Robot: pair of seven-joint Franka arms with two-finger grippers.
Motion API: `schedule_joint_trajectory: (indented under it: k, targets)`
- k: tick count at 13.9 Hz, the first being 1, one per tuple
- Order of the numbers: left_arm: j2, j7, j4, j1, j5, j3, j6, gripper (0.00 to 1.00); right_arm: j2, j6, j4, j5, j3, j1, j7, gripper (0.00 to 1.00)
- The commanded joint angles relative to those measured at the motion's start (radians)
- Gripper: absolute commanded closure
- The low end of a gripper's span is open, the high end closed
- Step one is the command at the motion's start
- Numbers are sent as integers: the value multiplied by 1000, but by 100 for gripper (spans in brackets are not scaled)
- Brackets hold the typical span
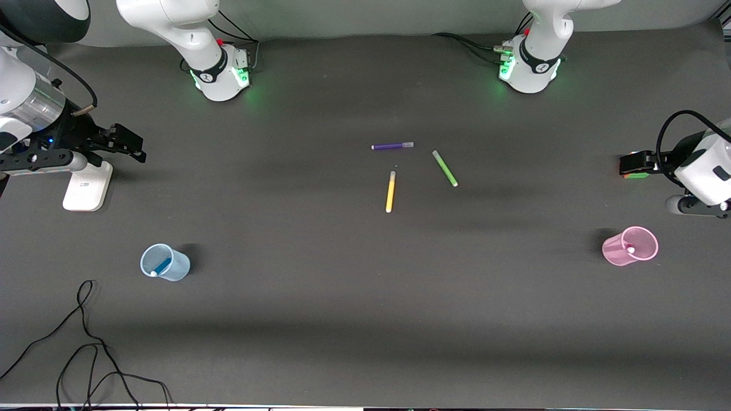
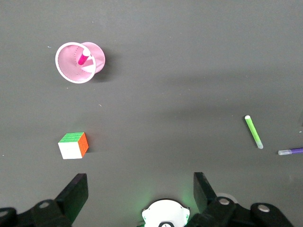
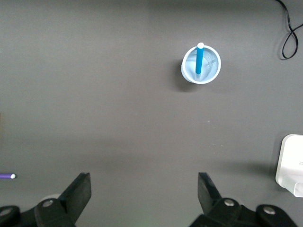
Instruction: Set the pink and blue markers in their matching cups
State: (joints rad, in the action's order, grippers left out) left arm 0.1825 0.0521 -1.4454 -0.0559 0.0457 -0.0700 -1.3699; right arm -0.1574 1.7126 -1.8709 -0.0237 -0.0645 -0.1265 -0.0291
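Lowest in the front frame, a loose black cable (image 1: 85, 342) lies in the lower-left corner of the tabletop (image 1: 365, 319). Above it, at left-centre of the frame, the blue cup (image 1: 165, 262) stands with the blue marker (image 1: 161, 266) leaning inside it. At the right of the frame, slightly higher, the pink cup (image 1: 630, 246) holds the pink marker (image 1: 630, 249), only its tip showing from the front; the left wrist view shows it clearly in the cup.

In the middle of the frame lie the yellow pen (image 1: 390, 192), the green pen (image 1: 445, 168) and, highest, the purple pen (image 1: 392, 146), all apart from one another. A white block (image 1: 87, 185) sits at the left edge, and a colour cube (image 1: 635, 175) at the right edge.

The right end effector (image 1: 123, 145) hangs at upper left, fingers spread and empty; the left end effector (image 2: 137, 189) hangs at the right edge over the cube, also spread and empty.

By my reading both markers are placed, so the task looks complete. Nothing more seems called for but keeping both arms clear of the cups.
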Motion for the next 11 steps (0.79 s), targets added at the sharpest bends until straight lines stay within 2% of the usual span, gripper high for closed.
schedule_joint_trajectory:
  k: [1,8,11]
  targets:
    - [-89,2,-94,-6,-1,-2,-34,1,-10,39,6,-12,-2,5,9,0]
    - [-196,-12,-211,19,0,1,-155,1,-7,7,16,-22,-17,4,12,0]
    - [-202,-14,-236,22,2,9,-155,1,-16,-28,28,-22,-12,2,27,0]
